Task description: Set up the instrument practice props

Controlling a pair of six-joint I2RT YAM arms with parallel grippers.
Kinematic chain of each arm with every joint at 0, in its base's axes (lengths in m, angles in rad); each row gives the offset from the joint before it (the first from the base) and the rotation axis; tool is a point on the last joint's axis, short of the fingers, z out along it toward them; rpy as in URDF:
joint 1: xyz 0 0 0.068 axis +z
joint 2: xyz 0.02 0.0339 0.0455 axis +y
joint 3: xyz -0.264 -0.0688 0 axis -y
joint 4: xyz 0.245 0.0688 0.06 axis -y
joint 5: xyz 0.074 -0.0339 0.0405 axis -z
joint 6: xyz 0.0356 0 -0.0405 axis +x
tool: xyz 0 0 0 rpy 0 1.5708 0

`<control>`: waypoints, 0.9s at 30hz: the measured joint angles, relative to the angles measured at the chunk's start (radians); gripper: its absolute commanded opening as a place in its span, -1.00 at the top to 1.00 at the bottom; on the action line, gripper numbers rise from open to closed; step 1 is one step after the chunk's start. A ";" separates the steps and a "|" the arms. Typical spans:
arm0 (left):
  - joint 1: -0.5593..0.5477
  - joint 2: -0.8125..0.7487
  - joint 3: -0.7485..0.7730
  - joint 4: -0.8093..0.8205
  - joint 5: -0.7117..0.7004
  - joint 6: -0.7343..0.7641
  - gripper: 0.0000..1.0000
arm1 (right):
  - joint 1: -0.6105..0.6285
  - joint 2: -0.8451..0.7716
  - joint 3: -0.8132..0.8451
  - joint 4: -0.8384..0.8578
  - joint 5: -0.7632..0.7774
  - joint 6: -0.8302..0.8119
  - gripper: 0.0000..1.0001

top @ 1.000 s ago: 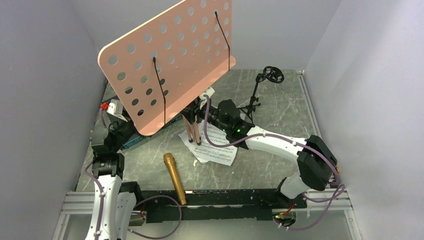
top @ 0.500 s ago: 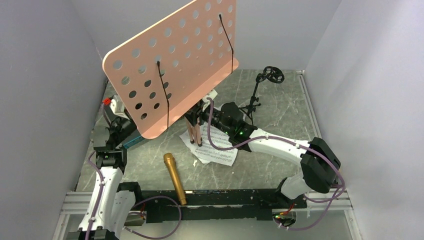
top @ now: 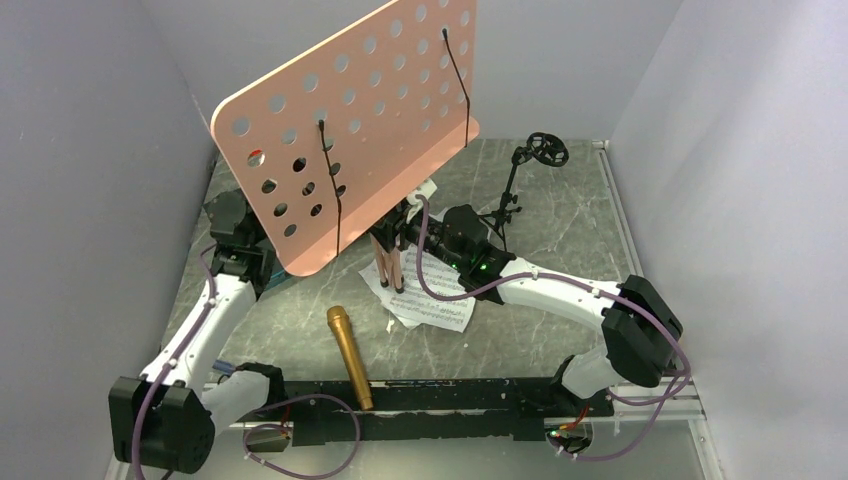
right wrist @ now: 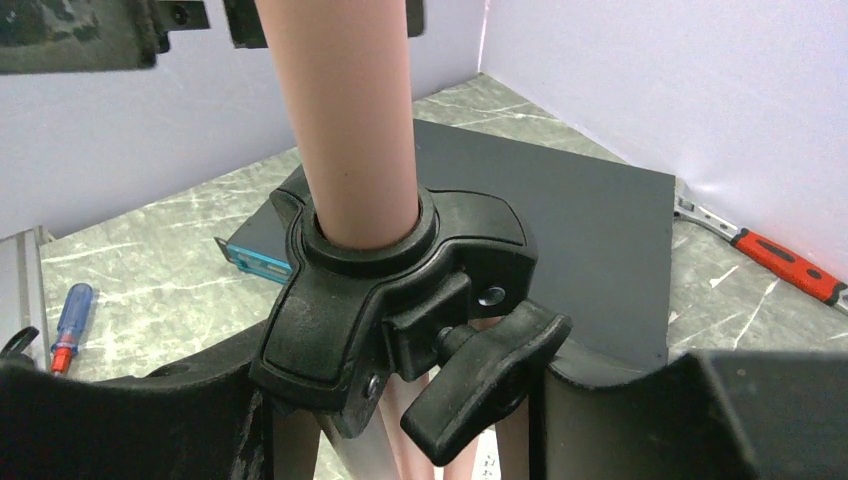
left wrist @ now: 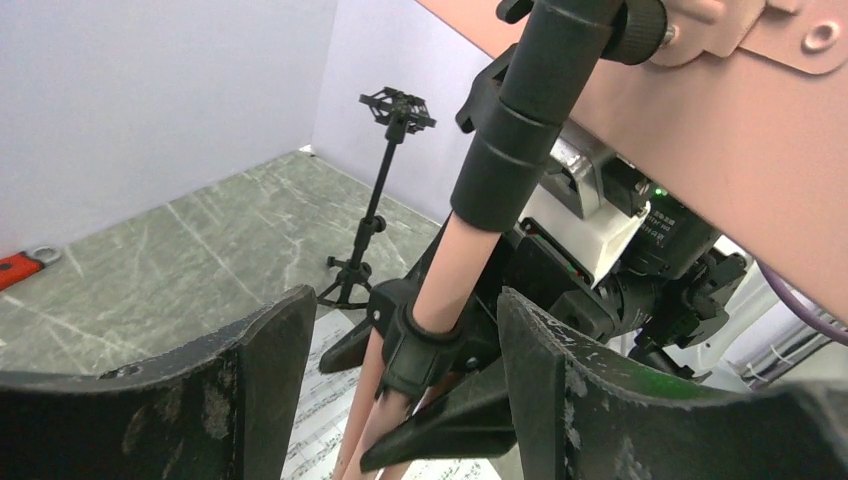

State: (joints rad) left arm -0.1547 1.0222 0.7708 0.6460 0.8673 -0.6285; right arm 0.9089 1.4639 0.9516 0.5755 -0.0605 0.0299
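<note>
Pink perforated music stand, centre of the surface, its plate raised and tilted toward the left wall. Its tripod legs are folded together, so the stand cannot support itself. The right gripper supplies that support: its jaws are closed on the black collar where the pole meets the legs, with the wing screw facing the wrist camera. The left gripper reaches in from the opposite side. Its jaws stand open on either side of the pole just above the collar, with a gap visible on both sides and nothing gripped. This placement suggests a second hold, taken so that one arm can steady the pole while the legs are spread. The feet of the folded legs come down at the near-left edge of the sheet-music pages, which lie flat under the right arm, not yet on the plate. The gold microphone lies near the front rail, well apart from the black mic stand, which is upright behind the right arm with its clip empty. A dark panel with a teal edge lies flat beyond the stand. A screwdriver and a red-handled tool lie at the margins.
</note>
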 measured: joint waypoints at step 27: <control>-0.183 0.185 0.134 0.031 -0.014 0.127 0.92 | -0.007 0.000 0.000 -0.005 0.005 0.033 1.00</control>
State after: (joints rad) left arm -0.3382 1.2072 0.9047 0.6765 0.8528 -0.5018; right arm 0.9020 1.4639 0.9516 0.5701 -0.0559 0.0631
